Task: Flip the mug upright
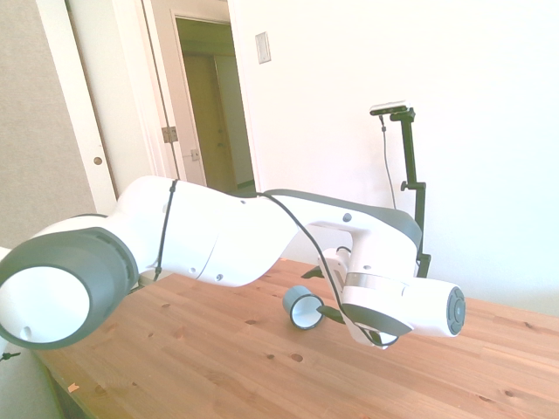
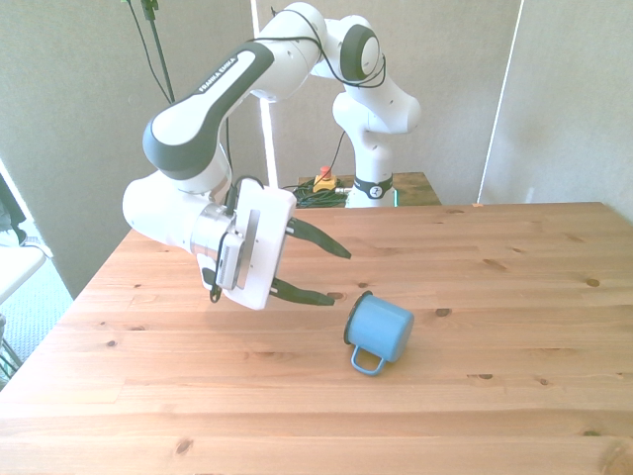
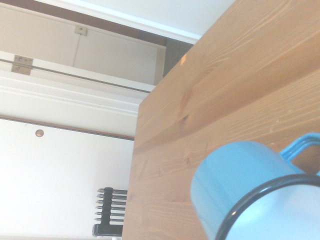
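Observation:
The light-blue mug [image 2: 380,331] lies on its side on the wooden table [image 2: 514,267], a little to the front view's right of the middle. Its dark-rimmed mouth faces my gripper and its loop handle [image 2: 367,362] points toward the table's near edge. My gripper [image 2: 340,278] hangs just off the mug's mouth, turned sideways, open, with nothing between its dark fingers [image 2: 318,238]. From the side, the mug [image 1: 302,307] shows its white inside, clear of my wrist. Up close in the wrist view, the mug [image 3: 235,180] fills one corner.
The arm's bulky elbow [image 1: 61,288] fills the left of the side view. A small red and yellow device [image 2: 322,183] sits behind the table's far edge beside the robot base [image 2: 374,188]. The table's corner and edge [image 3: 142,100] show in the wrist view.

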Controlling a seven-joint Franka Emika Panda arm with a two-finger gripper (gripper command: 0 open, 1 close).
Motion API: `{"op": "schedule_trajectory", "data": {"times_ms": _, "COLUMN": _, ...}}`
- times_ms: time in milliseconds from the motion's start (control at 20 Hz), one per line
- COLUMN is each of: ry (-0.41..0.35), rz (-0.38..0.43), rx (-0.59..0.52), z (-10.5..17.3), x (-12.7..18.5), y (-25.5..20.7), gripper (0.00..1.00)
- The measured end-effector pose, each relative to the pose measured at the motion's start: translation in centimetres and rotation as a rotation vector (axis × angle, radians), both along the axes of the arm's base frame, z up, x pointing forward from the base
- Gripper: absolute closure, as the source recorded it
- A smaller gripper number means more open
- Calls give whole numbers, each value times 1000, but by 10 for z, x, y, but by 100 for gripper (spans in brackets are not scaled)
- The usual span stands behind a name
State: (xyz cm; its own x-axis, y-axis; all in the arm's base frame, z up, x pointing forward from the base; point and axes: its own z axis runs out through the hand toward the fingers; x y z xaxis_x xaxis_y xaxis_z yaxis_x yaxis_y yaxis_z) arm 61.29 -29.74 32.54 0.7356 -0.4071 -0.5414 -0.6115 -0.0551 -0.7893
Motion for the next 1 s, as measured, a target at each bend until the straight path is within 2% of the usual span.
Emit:
{"op": "schedule_trajectory", "data": {"times_ms": 150, "ry": 14, "rz": 12, "rx": 1, "z": -17, "x": 10, "y": 10, "gripper": 0}}
{"op": "schedule_trajectory", "data": {"times_ms": 500, "ry": 6, "rz": 27, "rx": -5, "z": -16, "x": 19, "y": 17, "gripper": 0}}
{"op": "schedule_trajectory", "data": {"times_ms": 700, "ry": 22, "rz": 27, "rx": 2, "z": -32, "x": 20, "y": 14, "gripper": 0}}
{"op": "schedule_trajectory", "data": {"times_ms": 1000, "ry": 19, "rz": 67, "rx": 11, "z": -31, "x": 26, "y": 32, "gripper": 0}}
